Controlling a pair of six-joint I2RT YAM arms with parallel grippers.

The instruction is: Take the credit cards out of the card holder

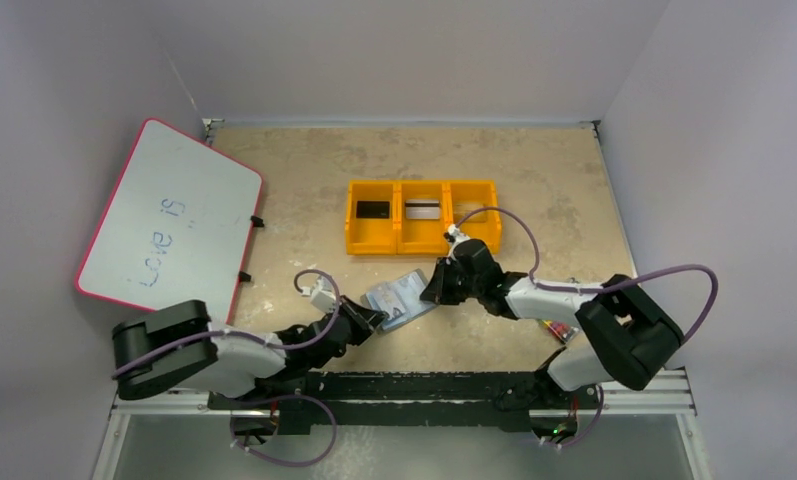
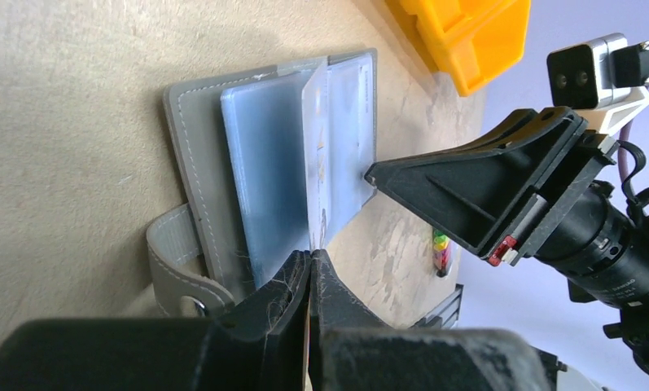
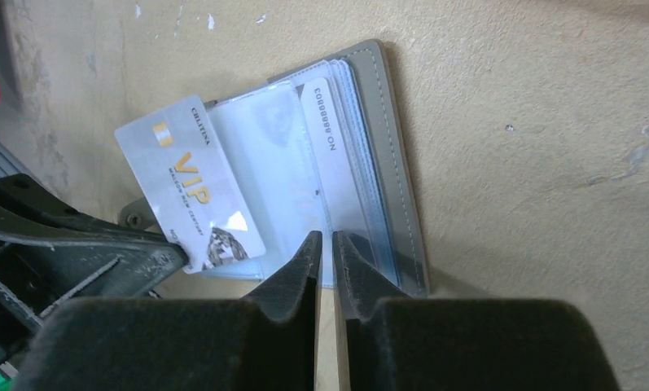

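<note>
Here the card holder [image 3: 390, 147] lies open and flat close to the bench's [image 1: 304, 180] near edge, about midway along it. It has a grey stitched cover, cloudy blue-clear sleeves and a snap tab at one side. A white card [image 3: 331, 122] printed NO 8888803 sits in a sleeve. A silver card [image 3: 190, 195] with gold VIP lettering sticks out slantwise, pinched at its corner by the left gripper's [image 2: 310, 273] closed fingers. The right gripper [image 3: 325, 244], fingers parted by only a slit, seems to touch the holder's edge. Beyond stands the yellow bin tray [image 1: 422, 245].
</note>
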